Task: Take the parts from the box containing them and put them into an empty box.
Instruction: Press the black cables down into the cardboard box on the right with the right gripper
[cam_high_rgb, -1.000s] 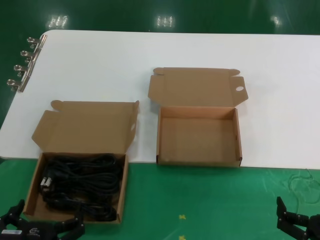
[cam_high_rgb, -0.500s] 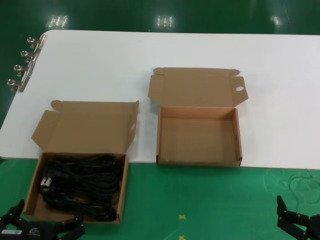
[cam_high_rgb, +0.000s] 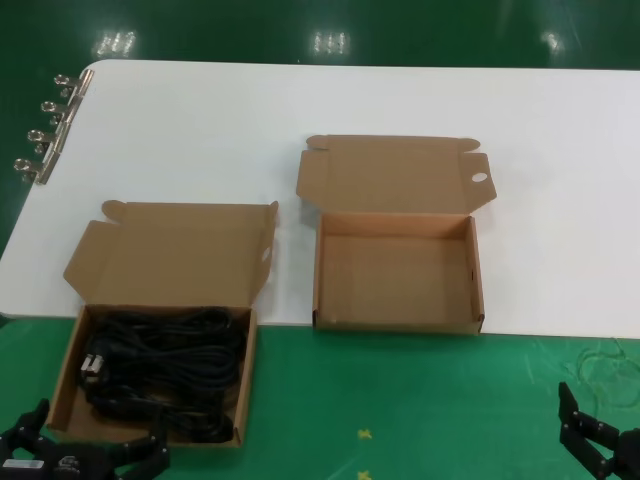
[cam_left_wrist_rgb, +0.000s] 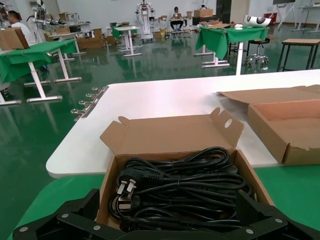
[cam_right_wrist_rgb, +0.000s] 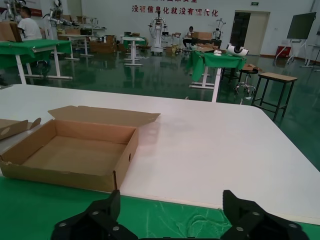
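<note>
Black coiled power cords (cam_high_rgb: 160, 368) fill the left cardboard box (cam_high_rgb: 62, 385), lid open, on the green mat; a plug with silver prongs (cam_left_wrist_rgb: 126, 186) lies at one side. The empty box (cam_high_rgb: 397, 318) with a round hole in its lid tab (cam_high_rgb: 479, 177) sits to the right on the white table. My left gripper (cam_high_rgb: 90, 440) is open at the near edge of the cord box, its fingers (cam_left_wrist_rgb: 75, 210) spread just short of the cords (cam_left_wrist_rgb: 180, 192). My right gripper (cam_high_rgb: 600, 440) is open and empty at the lower right, near the empty box (cam_right_wrist_rgb: 75, 150).
The white table (cam_high_rgb: 200, 120) spans the back; a green mat (cam_high_rgb: 400, 400) covers the front. Metal binder clips (cam_high_rgb: 45, 130) line the table's left edge. A thin clear string lies on the mat at the right (cam_high_rgb: 605, 365).
My right gripper has shifted slightly up and to the right. Nothing else has moved.
</note>
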